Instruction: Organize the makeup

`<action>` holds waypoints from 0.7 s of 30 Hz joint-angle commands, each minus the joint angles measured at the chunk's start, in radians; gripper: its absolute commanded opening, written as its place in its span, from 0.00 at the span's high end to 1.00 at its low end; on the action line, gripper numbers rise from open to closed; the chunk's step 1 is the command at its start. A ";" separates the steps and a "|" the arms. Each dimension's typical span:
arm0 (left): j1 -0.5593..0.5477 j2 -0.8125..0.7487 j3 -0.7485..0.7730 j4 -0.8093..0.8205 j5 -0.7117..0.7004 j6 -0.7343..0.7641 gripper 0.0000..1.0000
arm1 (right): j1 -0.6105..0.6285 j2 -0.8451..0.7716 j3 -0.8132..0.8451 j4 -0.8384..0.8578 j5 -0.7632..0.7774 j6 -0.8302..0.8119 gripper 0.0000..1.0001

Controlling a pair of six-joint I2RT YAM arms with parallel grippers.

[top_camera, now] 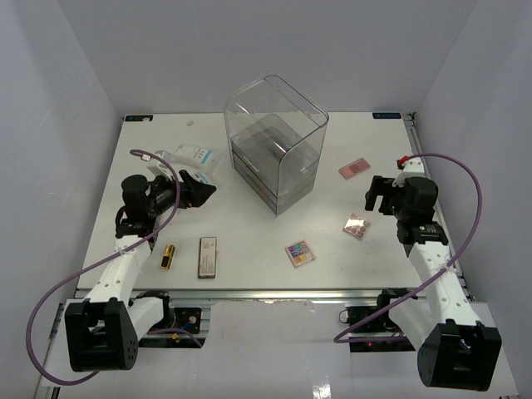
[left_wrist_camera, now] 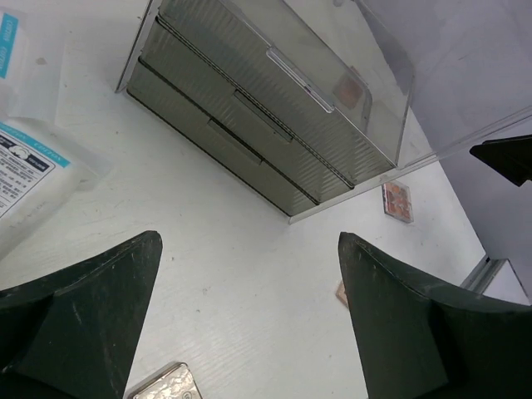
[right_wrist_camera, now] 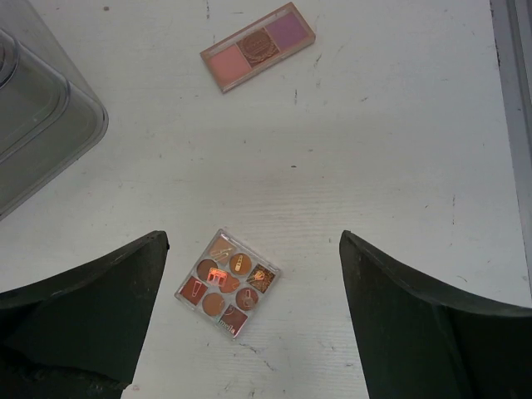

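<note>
Left claw (top_camera: 198, 186) spread wide, nothing in it, hanging over table (top_camera: 249, 224) just beside white-and-blue sachets (top_camera: 189, 158), left of clear drawer box (top_camera: 277, 141). Right claw (top_camera: 376, 196) wide too, empty, over right side. Pinkish square palette (right_wrist_camera: 227, 283) lies flat on table right under it. Pink flat compact (right_wrist_camera: 258, 46) lies further back, near box corner. Gold lipstick tube (top_camera: 168, 257) and long beige-brown palette (top_camera: 208, 256) lie side by side front left, not touching. Multicolour square palette (top_camera: 299, 253) front centre, alone. Box drawers look shut.
</note>
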 commanded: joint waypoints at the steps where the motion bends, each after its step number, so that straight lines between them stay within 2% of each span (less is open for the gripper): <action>1: -0.001 0.037 0.003 0.110 0.084 -0.134 0.02 | 0.001 -0.021 0.028 0.020 -0.112 -0.074 0.10; 3: -0.001 0.058 -0.021 0.170 0.100 -0.222 0.02 | 0.001 -0.040 0.005 0.022 -0.183 -0.128 0.10; 6: -0.001 0.077 -0.045 0.259 0.095 -0.322 0.02 | 0.001 -0.078 -0.034 -0.003 -0.410 -0.312 0.10; 8: -0.003 0.088 -0.052 0.301 0.084 -0.395 0.02 | 0.001 -0.093 -0.051 -0.022 -0.505 -0.375 0.10; 14: -0.114 0.165 0.030 0.285 -0.048 -0.468 0.03 | 0.001 -0.101 -0.070 -0.046 -0.682 -0.455 0.10; 17: -0.160 0.232 0.064 0.297 -0.116 -0.509 0.07 | 0.001 -0.101 -0.051 -0.136 -0.765 -0.593 0.10; 21: -0.192 0.307 0.103 0.329 -0.191 -0.568 0.11 | 0.001 -0.133 -0.053 -0.146 -0.771 -0.635 0.10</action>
